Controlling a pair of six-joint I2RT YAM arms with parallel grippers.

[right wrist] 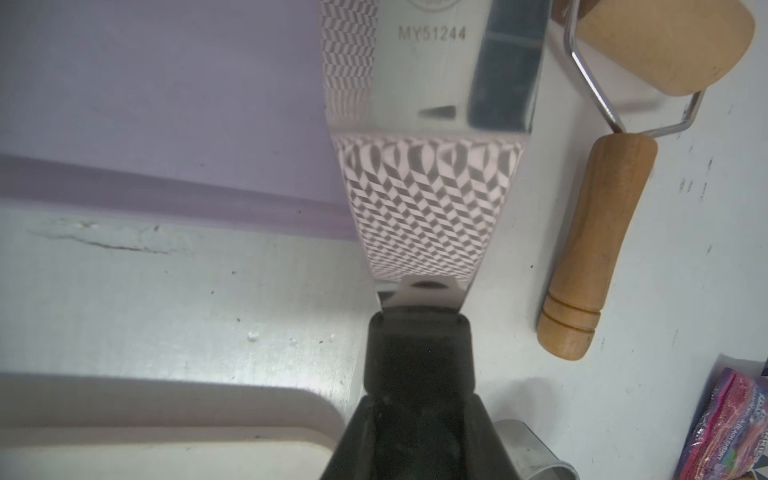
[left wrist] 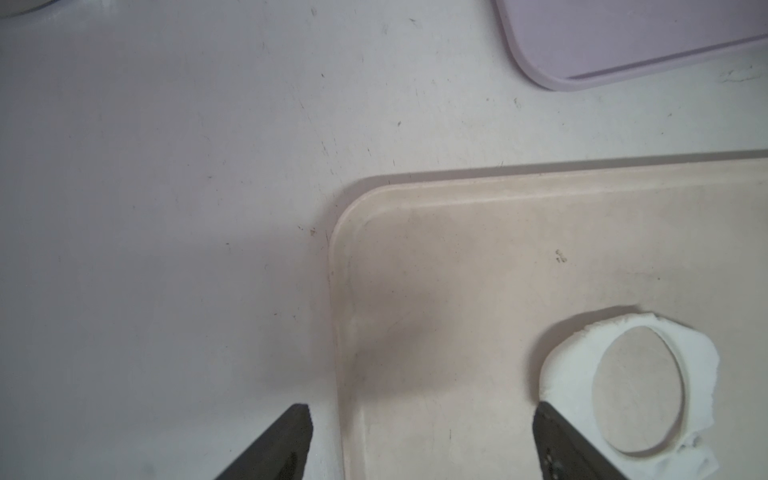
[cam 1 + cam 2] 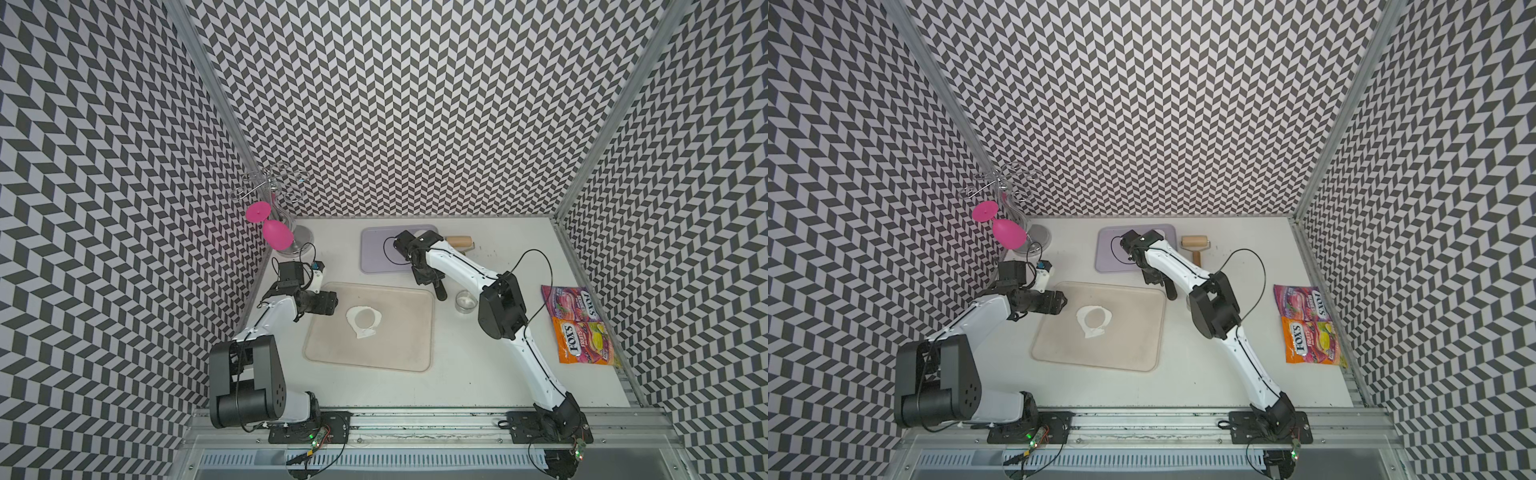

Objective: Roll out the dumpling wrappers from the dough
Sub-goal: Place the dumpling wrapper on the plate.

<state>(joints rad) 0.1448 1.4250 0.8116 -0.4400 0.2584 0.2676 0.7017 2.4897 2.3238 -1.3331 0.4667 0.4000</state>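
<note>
Right gripper (image 1: 419, 415) fingers (image 1: 353, 449) clamp the spatula (image 1: 428, 208) by its black handle, blade over the lavender tray (image 1: 166, 83). Left gripper (image 2: 422, 415) fingers (image 2: 286, 440) gape wide, holding nothing, straddling the beige tray (image 2: 457, 199) rim, near the holed dough (image 2: 702, 365) sheet lying on it.

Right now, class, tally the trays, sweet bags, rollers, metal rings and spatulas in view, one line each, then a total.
Trays: 2, beige tray and purple tray
Sweet bags: 2, purple bag and orange bag
Roller: 1
Metal ring: 1
Spatula: 1, in the right pincer
Total: 7
</note>
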